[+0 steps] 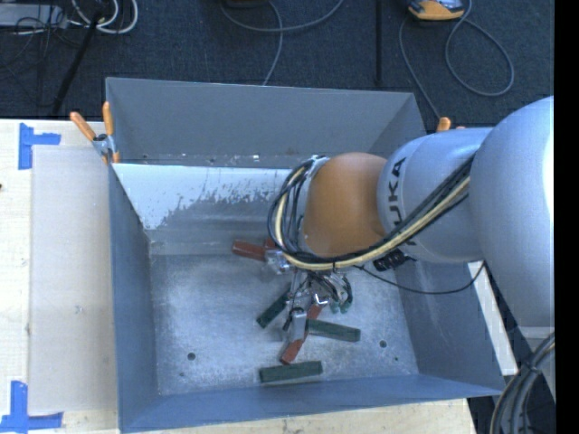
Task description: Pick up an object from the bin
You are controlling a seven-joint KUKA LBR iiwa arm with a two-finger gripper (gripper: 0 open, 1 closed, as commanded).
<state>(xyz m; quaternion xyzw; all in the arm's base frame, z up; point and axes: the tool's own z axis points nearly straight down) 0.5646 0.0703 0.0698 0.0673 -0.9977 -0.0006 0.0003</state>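
My gripper (310,298) hangs low over the middle of the bin floor, beneath the arm's orange cover, right above a small cluster of flat bars. A dark green bar (271,313) lies slanted just to its left. A red-brown bar (293,343) points down and to the left from under it. Another dark green bar (334,331) lies just below and to the right of it. Whether anything is gripped is hidden by the gripper's body.
A red-brown bar (248,250) lies farther back by the rear wall, partly behind the cables. A dark green bar (290,372) lies alone near the front wall. The arm and its cover hide the bin's right-hand middle.
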